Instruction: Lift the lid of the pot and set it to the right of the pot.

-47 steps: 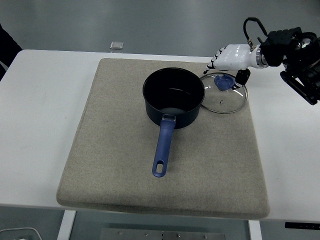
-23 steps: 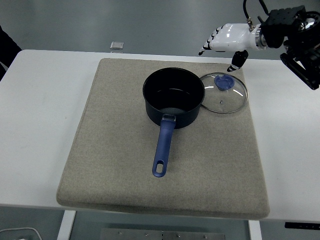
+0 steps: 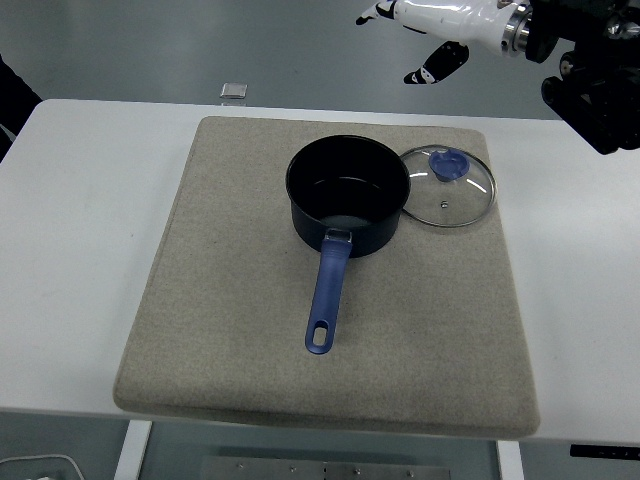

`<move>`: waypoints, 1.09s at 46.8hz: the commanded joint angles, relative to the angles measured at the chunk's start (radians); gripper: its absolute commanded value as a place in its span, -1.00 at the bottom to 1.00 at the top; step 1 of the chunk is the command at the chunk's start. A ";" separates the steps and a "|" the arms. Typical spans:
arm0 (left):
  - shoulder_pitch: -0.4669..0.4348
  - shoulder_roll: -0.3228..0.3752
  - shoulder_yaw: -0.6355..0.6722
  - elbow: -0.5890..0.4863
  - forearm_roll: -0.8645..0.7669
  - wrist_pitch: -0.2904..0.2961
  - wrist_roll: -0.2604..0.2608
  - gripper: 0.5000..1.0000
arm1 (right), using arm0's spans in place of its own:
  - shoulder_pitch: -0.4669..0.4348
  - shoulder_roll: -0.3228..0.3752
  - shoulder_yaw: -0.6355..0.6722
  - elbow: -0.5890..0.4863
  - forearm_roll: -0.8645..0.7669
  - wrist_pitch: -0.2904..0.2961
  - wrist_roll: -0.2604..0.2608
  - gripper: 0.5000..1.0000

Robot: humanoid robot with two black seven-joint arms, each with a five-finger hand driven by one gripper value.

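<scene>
A dark pot [image 3: 347, 193] with a long blue handle [image 3: 325, 300] stands uncovered on the beige mat [image 3: 240, 300]. Its glass lid [image 3: 449, 190] with a blue knob [image 3: 446, 165] lies flat on the mat just right of the pot, its rim touching or nearly touching the pot's wall. My right hand [image 3: 420, 30], white with black fingertips, is raised high above the table at the top right, well clear of the lid, fingers spread and holding nothing. The left arm does not show.
A small grey square object [image 3: 234, 91] lies just past the white table's far edge, beyond the mat's far left corner. A dark shape [image 3: 12, 90] shows at the left edge.
My right hand rose up and back, away from the lid. The lid and pot have stayed put.
</scene>
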 commanded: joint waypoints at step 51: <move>0.001 0.000 0.000 0.000 0.000 0.000 0.000 1.00 | -0.084 0.003 0.150 -0.002 1.240 0.100 -0.256 0.60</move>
